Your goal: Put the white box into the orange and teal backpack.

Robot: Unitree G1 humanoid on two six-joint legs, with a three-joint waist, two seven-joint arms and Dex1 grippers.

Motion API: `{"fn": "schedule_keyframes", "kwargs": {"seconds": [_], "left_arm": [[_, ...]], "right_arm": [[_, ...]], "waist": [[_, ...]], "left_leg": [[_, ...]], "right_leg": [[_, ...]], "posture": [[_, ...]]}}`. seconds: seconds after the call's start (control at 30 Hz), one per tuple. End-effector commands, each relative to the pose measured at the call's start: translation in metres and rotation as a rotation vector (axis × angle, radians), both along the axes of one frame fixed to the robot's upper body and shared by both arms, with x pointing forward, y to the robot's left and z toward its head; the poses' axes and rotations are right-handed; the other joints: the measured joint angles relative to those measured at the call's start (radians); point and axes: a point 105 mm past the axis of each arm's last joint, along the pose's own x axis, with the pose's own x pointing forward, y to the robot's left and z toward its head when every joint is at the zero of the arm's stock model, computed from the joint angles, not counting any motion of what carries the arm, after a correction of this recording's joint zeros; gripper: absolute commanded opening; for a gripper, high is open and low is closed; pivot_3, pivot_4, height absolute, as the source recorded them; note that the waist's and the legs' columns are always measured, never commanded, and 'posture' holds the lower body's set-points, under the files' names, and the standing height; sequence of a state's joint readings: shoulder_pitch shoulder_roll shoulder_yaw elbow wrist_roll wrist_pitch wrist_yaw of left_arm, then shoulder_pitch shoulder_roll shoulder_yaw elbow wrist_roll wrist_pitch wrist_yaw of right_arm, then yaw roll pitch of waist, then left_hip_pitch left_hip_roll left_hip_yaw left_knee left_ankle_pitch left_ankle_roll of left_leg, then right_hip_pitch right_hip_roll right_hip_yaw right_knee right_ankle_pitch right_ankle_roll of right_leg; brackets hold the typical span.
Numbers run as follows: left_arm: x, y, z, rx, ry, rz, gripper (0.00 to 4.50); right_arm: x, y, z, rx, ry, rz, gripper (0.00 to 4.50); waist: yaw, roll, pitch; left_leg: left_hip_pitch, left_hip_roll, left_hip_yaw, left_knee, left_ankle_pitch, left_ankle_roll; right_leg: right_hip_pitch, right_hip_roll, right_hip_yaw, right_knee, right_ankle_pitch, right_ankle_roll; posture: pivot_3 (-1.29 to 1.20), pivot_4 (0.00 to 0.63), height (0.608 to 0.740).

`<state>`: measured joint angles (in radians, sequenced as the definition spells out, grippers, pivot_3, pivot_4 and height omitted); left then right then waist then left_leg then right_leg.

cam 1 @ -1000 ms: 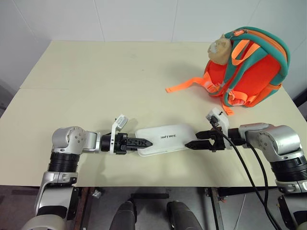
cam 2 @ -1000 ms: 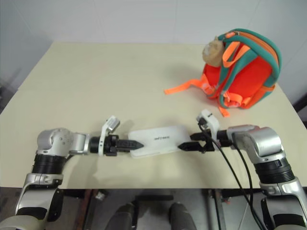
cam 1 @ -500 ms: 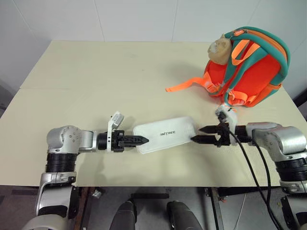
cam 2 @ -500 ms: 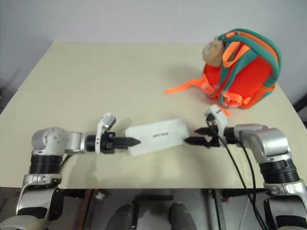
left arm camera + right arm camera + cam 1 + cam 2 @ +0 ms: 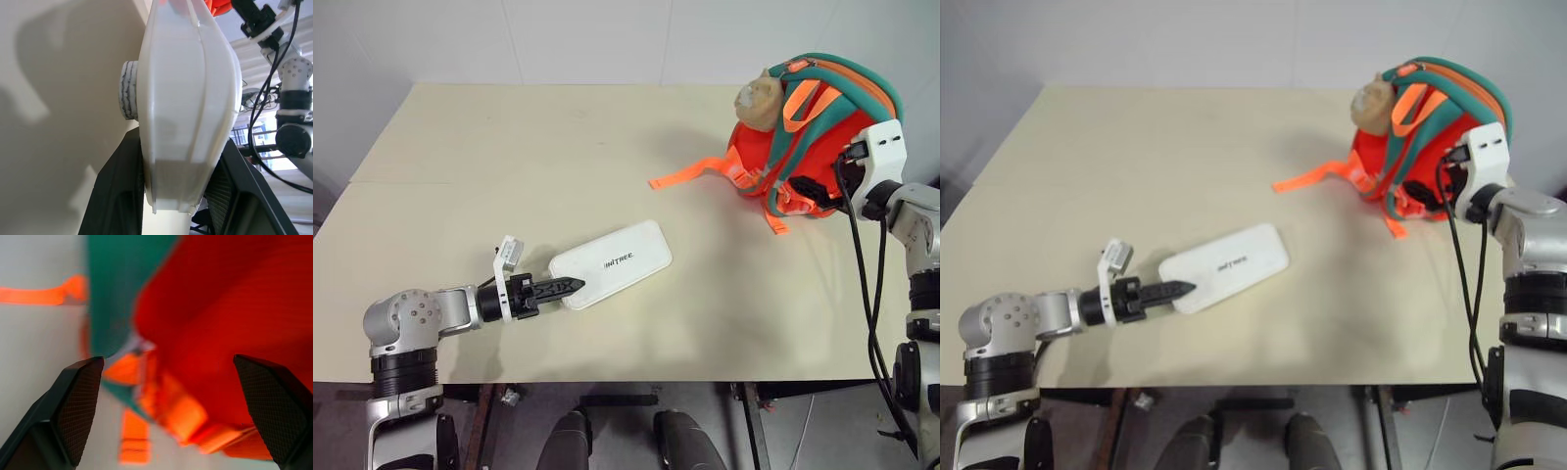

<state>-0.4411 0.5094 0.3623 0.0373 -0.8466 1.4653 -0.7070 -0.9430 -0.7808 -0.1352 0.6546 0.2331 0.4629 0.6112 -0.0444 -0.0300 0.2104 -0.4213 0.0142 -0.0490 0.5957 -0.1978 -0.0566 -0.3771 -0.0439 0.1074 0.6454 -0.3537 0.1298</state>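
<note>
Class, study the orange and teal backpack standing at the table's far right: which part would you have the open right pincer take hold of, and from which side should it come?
Probably a teal shoulder strap on the orange and teal backpack: the straps stand proud of the bulging body, thin enough to fit between the fingers. Come from the near side, where the right pincer already faces the straps, open. The body itself looks too wide to pinch.

Silver-grey rounded arm housings, ribbed black wrist collars, black-fingered left gripper (image 5: 560,288), white camera brackets, black cables.

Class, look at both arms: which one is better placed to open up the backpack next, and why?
The right. Its open gripper is already at the orange and teal backpack, while the left gripper is clamped on the white box, far off.
</note>
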Motion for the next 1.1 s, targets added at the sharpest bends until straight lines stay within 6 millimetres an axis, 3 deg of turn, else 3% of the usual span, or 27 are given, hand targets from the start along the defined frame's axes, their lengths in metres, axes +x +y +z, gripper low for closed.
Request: {"fn": "schedule_keyframes", "kwargs": {"seconds": [0.03, 0.17, 0.27, 0.57, 0.73, 1.1], "left_arm": [[-0.001, 0.003, 0.001, 0.015, -0.023, 0.038, 1.29], [0.000, 0.002, 0.000, 0.008, -0.029, 0.051, 1.29], [-0.002, 0.003, 0.003, 0.007, -0.046, 0.055, 1.29], [-0.011, 0.017, -0.005, 0.035, -0.040, 0.109, 1.29], [-0.016, 0.018, -0.012, 0.057, -0.030, 0.114, 1.29], [-0.011, 0.014, -0.012, 0.062, -0.036, 0.101, 1.29]], "right_arm": [[0.009, 0.002, 0.023, 0.064, -0.096, -0.016, 4.50], [0.021, 0.027, 0.016, 0.153, -0.065, 0.063, 4.50], [0.021, 0.046, 0.025, 0.269, -0.044, 0.166, 4.50], [0.002, 0.039, 0.018, 0.196, 0.047, 0.259, 4.50], [-0.009, 0.031, 0.025, 0.191, 0.047, 0.275, 4.50], [0.011, 0.070, 0.020, 0.245, 0.024, 0.323, 4.50]], "waist": [[-0.007, 0.000, 0.000], [-0.014, 0.000, 0.000], [-0.016, 0.000, 0.000], [-0.015, 0.000, 0.000], [-0.016, 0.000, 0.000], [-0.015, 0.000, 0.000]], "left_leg": [[0.000, 0.000, 0.000, 0.000, 0.000, 0.000], [0.000, 0.000, 0.000, 0.001, 0.000, 0.000], [0.000, 0.000, 0.000, 0.001, 0.000, 0.000], [0.000, 0.000, 0.000, 0.000, 0.000, 0.000], [0.001, 0.000, 0.001, 0.000, 0.000, 0.000], [0.001, 0.000, 0.001, 0.001, 0.000, 0.000]], "right_leg": [[0.000, 0.000, 0.000, 0.000, 0.000, 0.000], [0.000, 0.000, 0.000, 0.001, 0.000, 0.001], [0.000, 0.000, 0.000, 0.002, 0.000, 0.001], [0.000, 0.001, 0.000, 0.000, 0.000, 0.001], [0.000, 0.001, 0.001, 0.001, 0.000, 0.001], [0.000, 0.001, 0.001, 0.002, 0.001, 0.001]], "posture": [[0.00, 0.150, 0.740], [0.00, 0.150, 0.740], [0.00, 0.150, 0.740], [0.00, 0.150, 0.740], [0.00, 0.150, 0.740], [0.00, 0.150, 0.740]]}}
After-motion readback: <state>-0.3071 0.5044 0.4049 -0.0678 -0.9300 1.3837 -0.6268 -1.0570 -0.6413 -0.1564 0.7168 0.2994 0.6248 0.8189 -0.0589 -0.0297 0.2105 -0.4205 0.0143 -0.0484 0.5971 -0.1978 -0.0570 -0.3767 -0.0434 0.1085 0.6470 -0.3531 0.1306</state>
